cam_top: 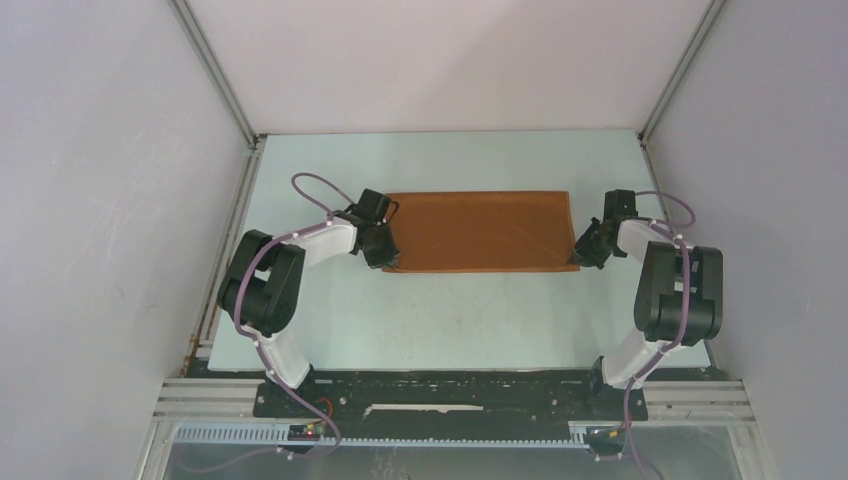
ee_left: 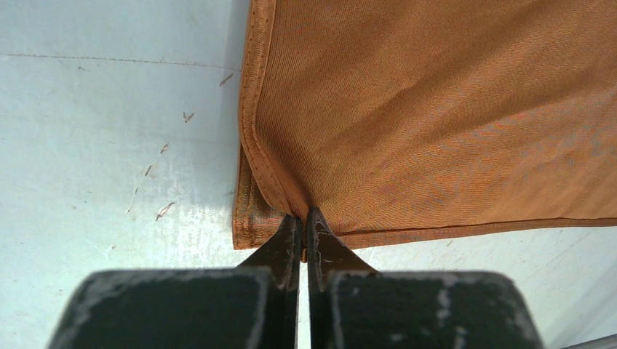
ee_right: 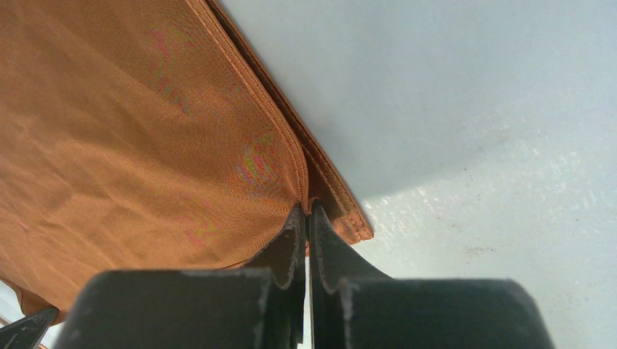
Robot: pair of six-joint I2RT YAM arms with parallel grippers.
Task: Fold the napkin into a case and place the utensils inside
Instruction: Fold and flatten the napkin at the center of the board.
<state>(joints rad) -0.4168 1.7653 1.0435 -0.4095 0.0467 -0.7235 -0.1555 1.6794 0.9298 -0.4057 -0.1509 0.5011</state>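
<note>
The rust-orange napkin [cam_top: 480, 231] lies folded into a wide oblong on the pale table, two layers showing at its near edge. My left gripper [cam_top: 383, 256] is shut on the napkin's near left corner; the left wrist view shows the upper layer [ee_left: 436, 123] pinched between the jaws [ee_left: 303, 218] and lifted a little off the lower layer. My right gripper [cam_top: 580, 256] is shut on the near right corner; the right wrist view shows the cloth [ee_right: 131, 145] pinched at the hem [ee_right: 307, 211]. No wooden utensils are in view.
The pale table [cam_top: 450, 320] is bounded by grey walls left, right and behind. A metal rail [cam_top: 450, 400] runs along the near edge with the arm bases. Small scratches mark the table left of the napkin [ee_left: 164, 211].
</note>
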